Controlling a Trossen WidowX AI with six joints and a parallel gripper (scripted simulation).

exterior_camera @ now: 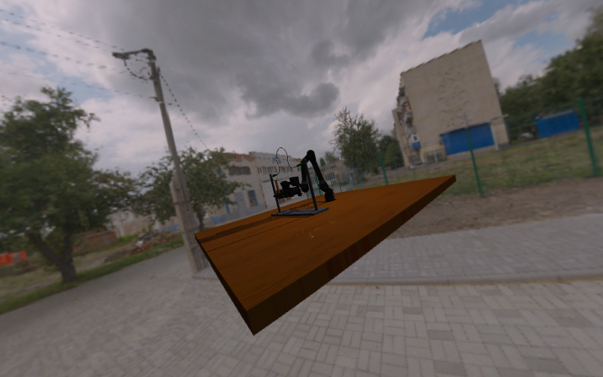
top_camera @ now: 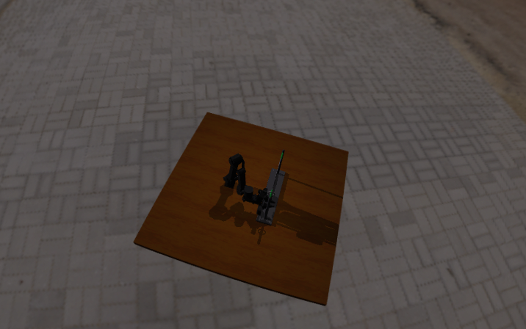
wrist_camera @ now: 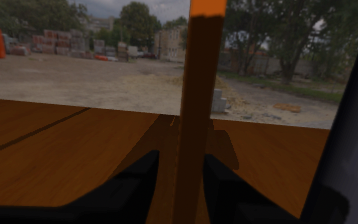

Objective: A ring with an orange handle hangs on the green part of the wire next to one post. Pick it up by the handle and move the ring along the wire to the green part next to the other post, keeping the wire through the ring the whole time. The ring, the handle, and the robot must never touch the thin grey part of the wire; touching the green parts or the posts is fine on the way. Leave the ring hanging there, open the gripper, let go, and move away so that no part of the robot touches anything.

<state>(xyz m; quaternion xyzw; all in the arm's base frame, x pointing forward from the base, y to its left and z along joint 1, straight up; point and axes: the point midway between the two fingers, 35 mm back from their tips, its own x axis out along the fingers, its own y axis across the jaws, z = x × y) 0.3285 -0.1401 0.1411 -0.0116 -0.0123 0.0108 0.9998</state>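
The orange handle [exterior_camera: 276, 184] [wrist_camera: 200, 65] hangs upright below the green part [top_camera: 270, 194] of the wire beside one post [exterior_camera: 278, 205]. The ring is a tiny outline at that green part; whether the wire passes through it is too small to tell. The other green part [top_camera: 281, 155] [exterior_camera: 300, 164] is by the other post [exterior_camera: 312, 191]. The thin grey wire [exterior_camera: 282, 148] arches between them. My gripper [wrist_camera: 181, 159] is partly open around the handle, its fingers on either side. A narrow gap shows left of the handle; the right fingertip looks very close to it.
The near post [wrist_camera: 330, 165] rises close on the right in the wrist view. Both posts stand on a dark grey base [top_camera: 264, 221] [exterior_camera: 322, 209] on the brown table [top_camera: 194, 240] [exterior_camera: 275, 275]. The arm reaches in low from its mount, below the wire.
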